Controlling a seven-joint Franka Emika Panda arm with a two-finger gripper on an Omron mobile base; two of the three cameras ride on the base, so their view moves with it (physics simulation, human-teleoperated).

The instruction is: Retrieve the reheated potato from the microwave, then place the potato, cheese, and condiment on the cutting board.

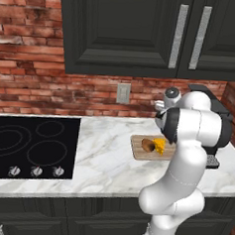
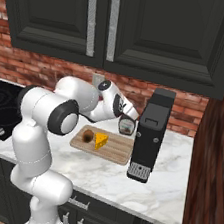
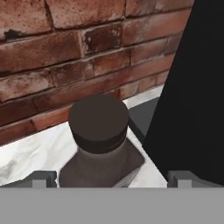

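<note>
Condiment [image 3: 99, 144]: dark bottle, round cap, narrower neck, upright on counter [image 2: 100, 170] by brick wall, left of coffee machine [image 2: 149, 139]. Claw [image 3: 111, 178] wide, straddling it, not gripping.

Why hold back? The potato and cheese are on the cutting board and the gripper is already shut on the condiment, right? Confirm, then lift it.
Not quite. The gripper is open, its fingertips on either side of the condiment, as the hand view shows. The potato and cheese do lie on the cutting board.
</note>
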